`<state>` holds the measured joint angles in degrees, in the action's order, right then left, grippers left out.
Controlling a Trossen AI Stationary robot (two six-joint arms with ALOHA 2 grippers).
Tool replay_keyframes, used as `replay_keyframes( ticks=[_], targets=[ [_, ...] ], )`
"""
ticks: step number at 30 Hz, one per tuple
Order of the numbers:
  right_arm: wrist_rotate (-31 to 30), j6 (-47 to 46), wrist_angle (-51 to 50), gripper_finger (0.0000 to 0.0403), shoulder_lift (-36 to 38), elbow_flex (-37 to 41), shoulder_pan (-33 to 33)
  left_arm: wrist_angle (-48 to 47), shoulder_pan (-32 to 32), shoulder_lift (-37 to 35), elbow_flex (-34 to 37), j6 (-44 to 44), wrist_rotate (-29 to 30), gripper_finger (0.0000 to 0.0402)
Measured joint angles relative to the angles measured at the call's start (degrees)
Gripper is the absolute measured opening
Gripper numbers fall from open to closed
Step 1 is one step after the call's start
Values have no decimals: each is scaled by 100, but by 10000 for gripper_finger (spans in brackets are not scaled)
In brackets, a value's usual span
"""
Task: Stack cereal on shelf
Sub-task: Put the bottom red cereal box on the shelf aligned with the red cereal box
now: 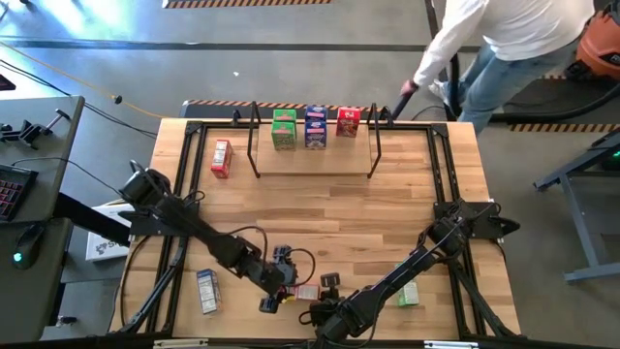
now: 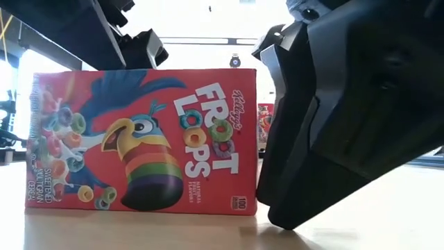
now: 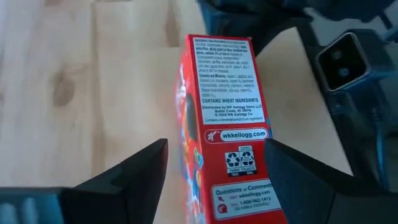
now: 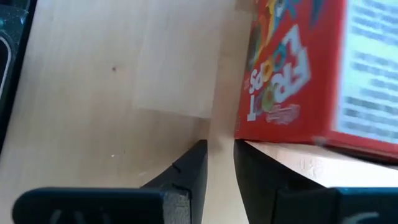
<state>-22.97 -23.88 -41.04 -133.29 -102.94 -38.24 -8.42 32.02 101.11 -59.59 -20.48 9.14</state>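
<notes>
A red Froot Loops cereal box (image 2: 142,139) stands on one long edge on the table near its front edge (image 1: 305,291). My left gripper (image 3: 214,171) is open above it. Its fingers stand on either side of the box's narrow upper side (image 3: 227,118). My right gripper (image 4: 219,165) is low at the box's right end, its fingers apart by only a narrow slit with nothing between them. The shelf (image 1: 315,160) at the far side carries a green (image 1: 283,128), a blue (image 1: 315,126) and a red box (image 1: 348,121). My left gripper: one finger (image 3: 298,180) stands close against the box's broad side, but I cannot tell whether it touches. My right gripper has the outer side of one finger (image 4: 255,168) against the box's lower end corner (image 4: 239,134), slanting down from the near right; the box stays upright on the table.
Another red box (image 1: 221,158) stands left of the shelf, a pale box (image 1: 206,291) lies near the front left, and a green one (image 1: 408,294) lies under my right arm. A person (image 1: 513,39) stands beyond the far right corner.
</notes>
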Motion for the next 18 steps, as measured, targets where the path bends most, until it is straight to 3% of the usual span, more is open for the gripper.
replay_keyframes(
  ticks=[18],
  targets=[
    [-36,85,37,83,-2,0,5,-93,52,-67,39,325,-55,235]
  ],
)
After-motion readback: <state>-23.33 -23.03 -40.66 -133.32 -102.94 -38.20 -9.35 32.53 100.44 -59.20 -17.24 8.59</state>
